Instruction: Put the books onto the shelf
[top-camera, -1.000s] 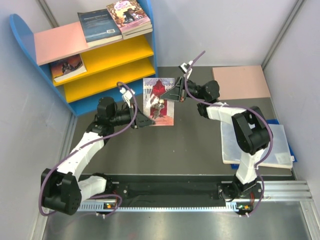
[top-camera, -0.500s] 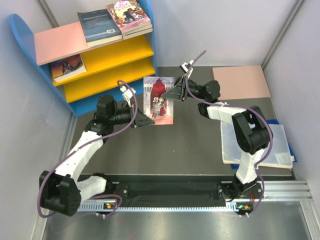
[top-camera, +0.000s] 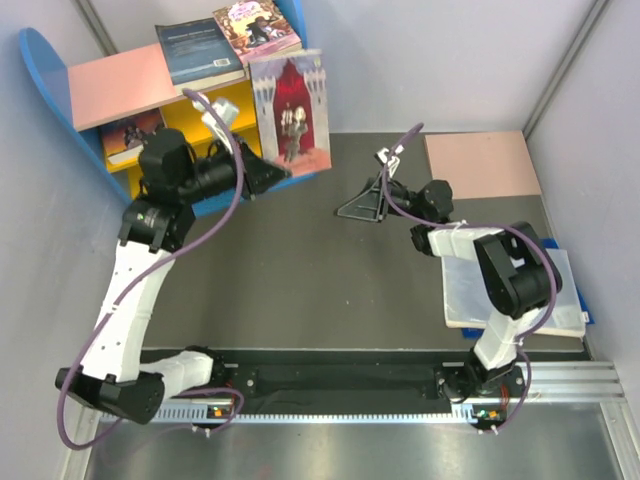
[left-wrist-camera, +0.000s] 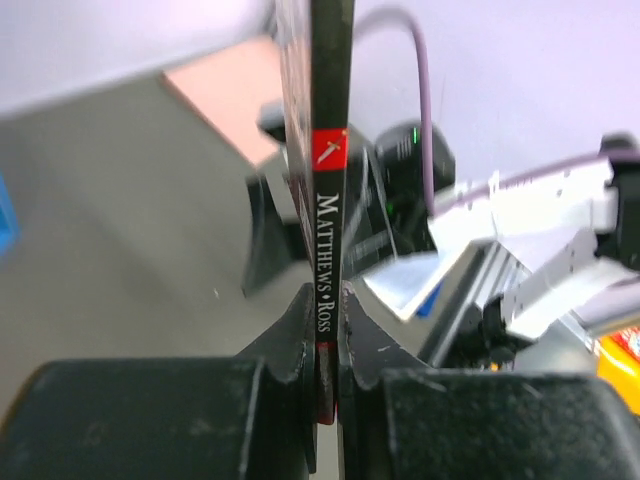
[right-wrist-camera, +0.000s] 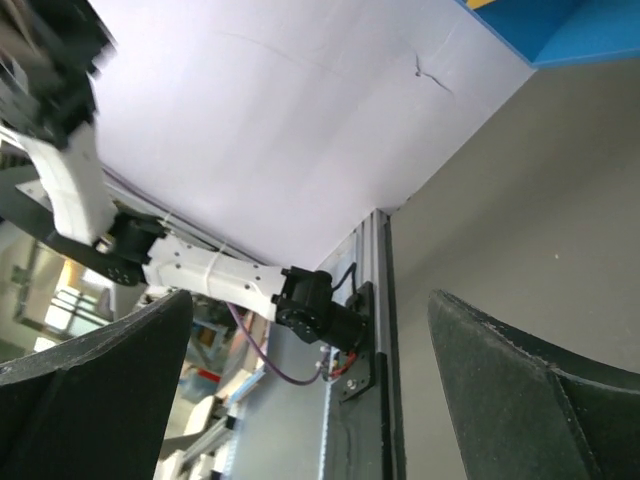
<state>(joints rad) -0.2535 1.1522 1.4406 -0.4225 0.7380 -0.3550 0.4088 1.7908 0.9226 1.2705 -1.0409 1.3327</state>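
A dark grey table (top-camera: 300, 290) fills a booth of pale walls, with a metal rail (top-camera: 400, 385) along its near edge. The shelf (top-camera: 45, 70) stands in the far left corner. A navy book (top-camera: 198, 52) and a pink-purple book (top-camera: 255, 28) lie flat on its pink top board (top-camera: 110, 85), and a dark orange-brown book (top-camera: 128, 135) lies on a yellow board below. A flat pink board (top-camera: 480, 165) lies far right and a pale pad (top-camera: 510, 290) near right.

The left gripper (top-camera: 268, 172) is clamped tight on the lower end of the spine of the red-white book (top-camera: 292, 115), holding it in the air just in front of the shelf's right end. Whether it touches the shelf cannot be told. Its cover faces the top camera and its long axis runs up and down. In the wrist view the spine rises straight away from the jaws.

The right gripper (top-camera: 358, 203) hangs well above the table's middle, well apart from the book, its fingers (right-wrist-camera: 100, 390) spread wide with nothing between them
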